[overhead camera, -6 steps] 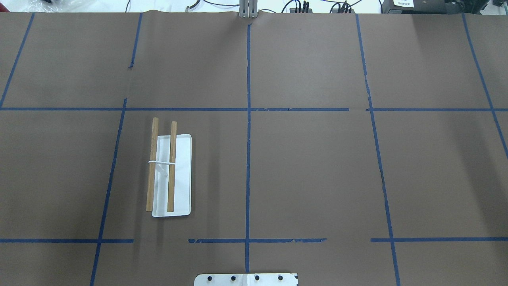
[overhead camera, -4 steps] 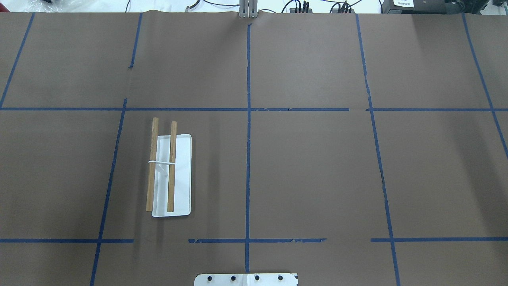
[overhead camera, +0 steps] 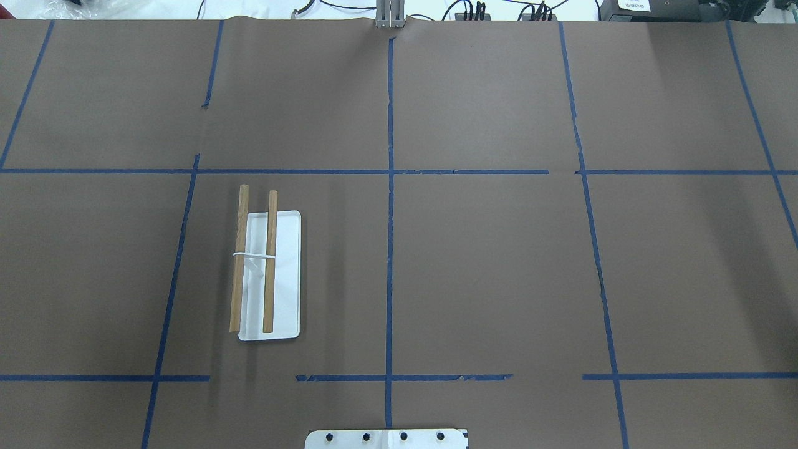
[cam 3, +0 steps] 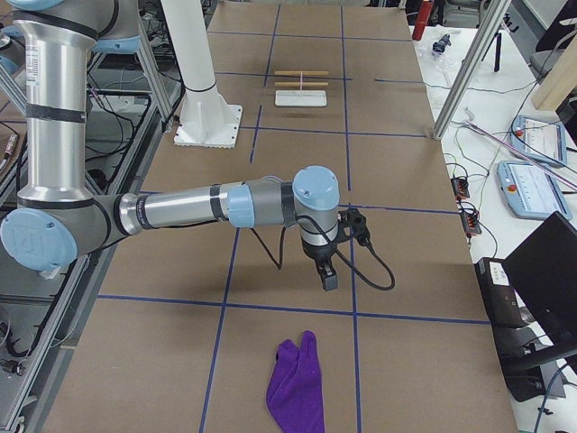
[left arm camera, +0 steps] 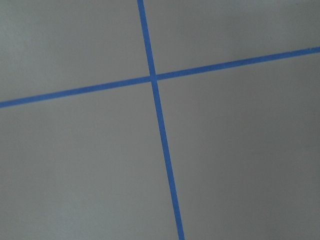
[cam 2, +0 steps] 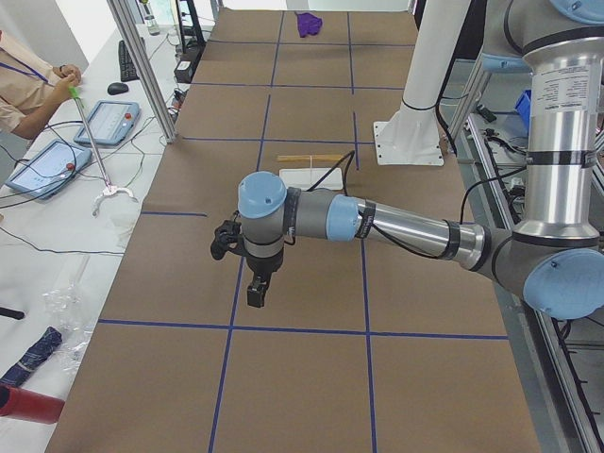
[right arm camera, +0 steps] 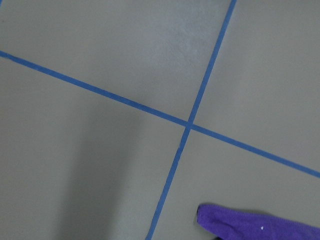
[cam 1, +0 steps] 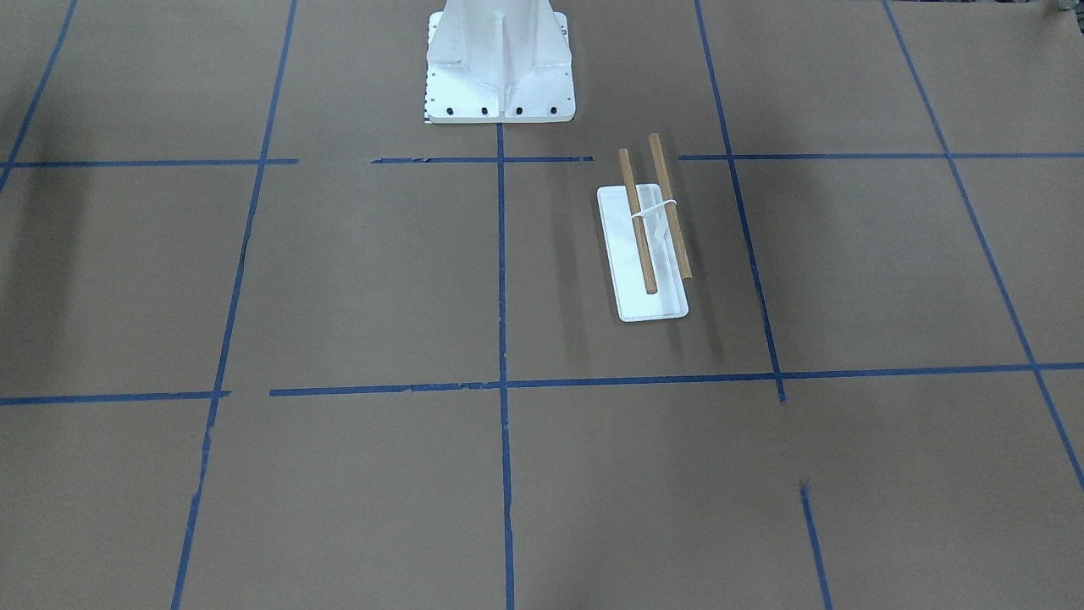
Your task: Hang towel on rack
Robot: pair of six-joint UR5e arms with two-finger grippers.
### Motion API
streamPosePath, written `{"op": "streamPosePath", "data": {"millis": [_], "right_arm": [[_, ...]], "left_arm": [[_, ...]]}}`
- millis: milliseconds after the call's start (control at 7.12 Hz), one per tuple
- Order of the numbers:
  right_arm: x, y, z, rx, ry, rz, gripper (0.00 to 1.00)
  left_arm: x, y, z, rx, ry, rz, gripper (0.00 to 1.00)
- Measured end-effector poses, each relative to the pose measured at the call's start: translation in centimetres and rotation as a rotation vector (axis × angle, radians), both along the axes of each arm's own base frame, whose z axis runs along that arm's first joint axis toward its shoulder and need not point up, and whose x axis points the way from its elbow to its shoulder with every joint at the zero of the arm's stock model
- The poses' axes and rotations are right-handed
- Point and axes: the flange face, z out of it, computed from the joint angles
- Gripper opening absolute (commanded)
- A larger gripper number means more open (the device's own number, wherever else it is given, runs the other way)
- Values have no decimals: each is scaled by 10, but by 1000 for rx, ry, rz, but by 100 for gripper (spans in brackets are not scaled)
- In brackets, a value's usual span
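The rack (overhead camera: pixel 287 274), a white tray base with two wooden dowels, stands on the table's left half; it also shows in the front view (cam 1: pixel 631 271) and both side views (cam 2: pixel 316 176) (cam 3: pixel 300 98). The purple towel (cam 3: pixel 296 386) lies crumpled at the table's right end, also in the right wrist view (right arm camera: pixel 260 227) and far off in the left side view (cam 2: pixel 309 23). My right gripper (cam 3: pixel 326 273) hangs above the table a little short of the towel. My left gripper (cam 2: pixel 257 288) hangs over the left end. I cannot tell whether either is open or shut.
The white bolted robot pedestal (cam 1: pixel 500 68) stands at the table's near middle edge. Blue tape lines grid the brown table cover (overhead camera: pixel 499 268). An operator (cam 2: pixel 28 85) with tablets sits beyond the far edge, next to metal frame posts (cam 2: pixel 142 66).
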Motion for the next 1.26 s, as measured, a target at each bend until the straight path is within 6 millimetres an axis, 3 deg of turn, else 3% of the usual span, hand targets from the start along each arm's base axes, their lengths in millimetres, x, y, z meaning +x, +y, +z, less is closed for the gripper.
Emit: {"op": "streamPosePath", "data": {"millis": [281, 562, 983, 1264], "right_arm": [[-4, 10, 14, 17, -43, -14, 100], [-6, 38, 58, 71, -59, -35, 100], [-7, 67, 178, 168, -40, -84, 100], [-7, 79, 243, 193, -26, -116, 99]], "left_arm": [[-1, -25, -35, 266, -7, -21, 100], [-1, -31, -35, 402, 34, -111, 100], [-1, -28, -30, 440, 57, -147, 100], [-1, -28, -31, 445, 59, -148, 100]]}}
